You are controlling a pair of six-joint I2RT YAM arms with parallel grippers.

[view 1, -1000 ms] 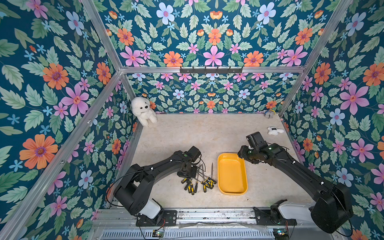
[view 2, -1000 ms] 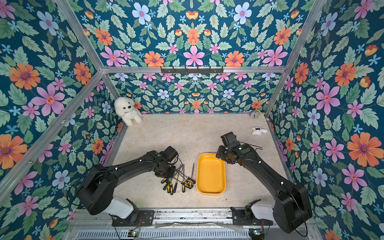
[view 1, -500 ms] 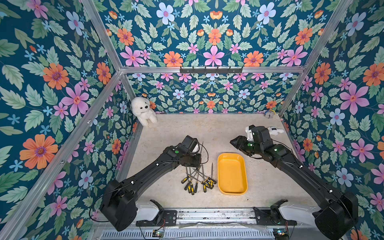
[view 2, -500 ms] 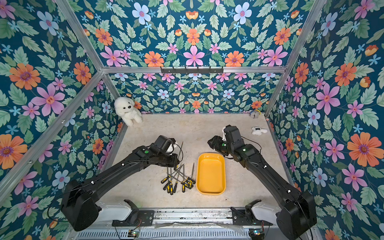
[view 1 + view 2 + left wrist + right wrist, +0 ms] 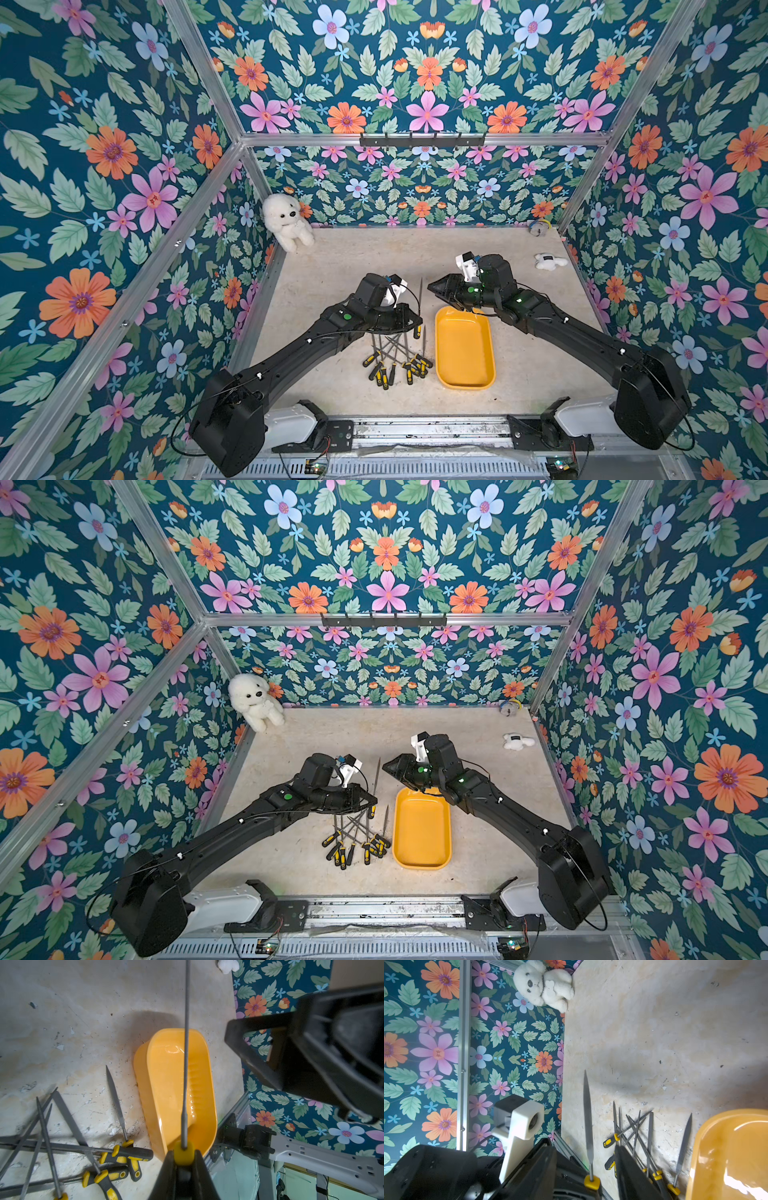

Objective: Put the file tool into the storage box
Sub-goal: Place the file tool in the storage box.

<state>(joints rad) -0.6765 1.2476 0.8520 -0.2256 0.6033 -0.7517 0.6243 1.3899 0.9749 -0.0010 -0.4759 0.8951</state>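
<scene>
Floral-papered walls (image 5: 124,166) close in three sides of a mottled beige worktop (image 5: 365,266). The storage box (image 5: 464,353), a shallow yellow tray, lies on it near the front edge, its long sides running front to back. Well beyond the box's far end, in the back corner on the side of the left arm (image 5: 291,357), sits a white plush dog (image 5: 287,222). A small white toy (image 5: 549,262) lies beyond the far end on the side of the right arm (image 5: 582,340), by the wall. Just beside the box's long wall on the left arm's side is a crossed pile of files (image 5: 395,363) with black-and-yellow handles. One loose file (image 5: 424,343) lies between pile and box, alongside that wall. The left tool (image 5: 417,322) hangs just off the box's far corner, over the pile's far edge. It is clamped narrow on the yellow-collared handle of the file tool (image 5: 420,296), which is lifted clear of the worktop and outside the box, its grey blade pointing away toward the back wall. The right tool (image 5: 433,286) hovers past the box's far end, jaws partly apart and empty, its tip just beside that blade; whether they touch I cannot tell.
</scene>
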